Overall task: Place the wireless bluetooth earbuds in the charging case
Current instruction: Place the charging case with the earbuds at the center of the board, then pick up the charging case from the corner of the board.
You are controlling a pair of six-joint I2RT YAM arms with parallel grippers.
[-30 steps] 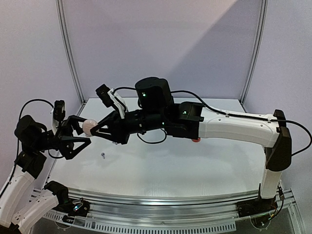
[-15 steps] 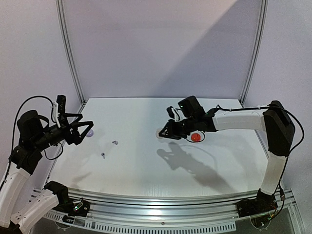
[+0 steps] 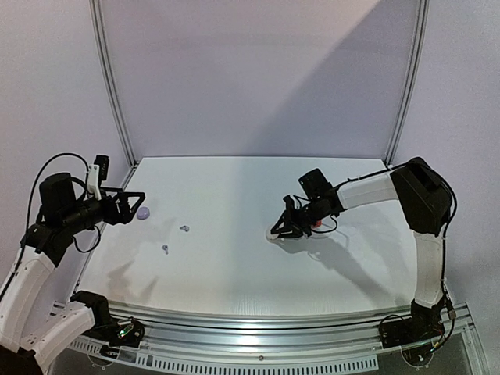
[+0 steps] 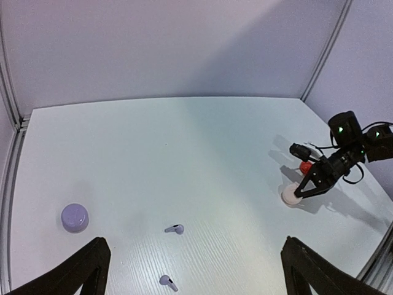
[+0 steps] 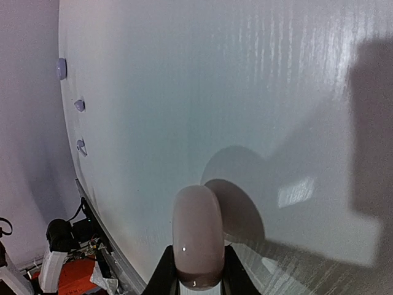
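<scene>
- Two tiny, stemmed lilac-grey earbuds are seen lying apart on the worktop at the left, near a lilac round case.
- The left jaws are held spread wide.
- A pale round case is clamped by the right jaws, right of centre.

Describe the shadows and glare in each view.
Top external: the right gripper throws a dark shadow on the table. Left wrist: its own fingers show as black silhouettes in the bottom corners. Right wrist: the white case casts a round shadow, a glare patch beside it.
</scene>
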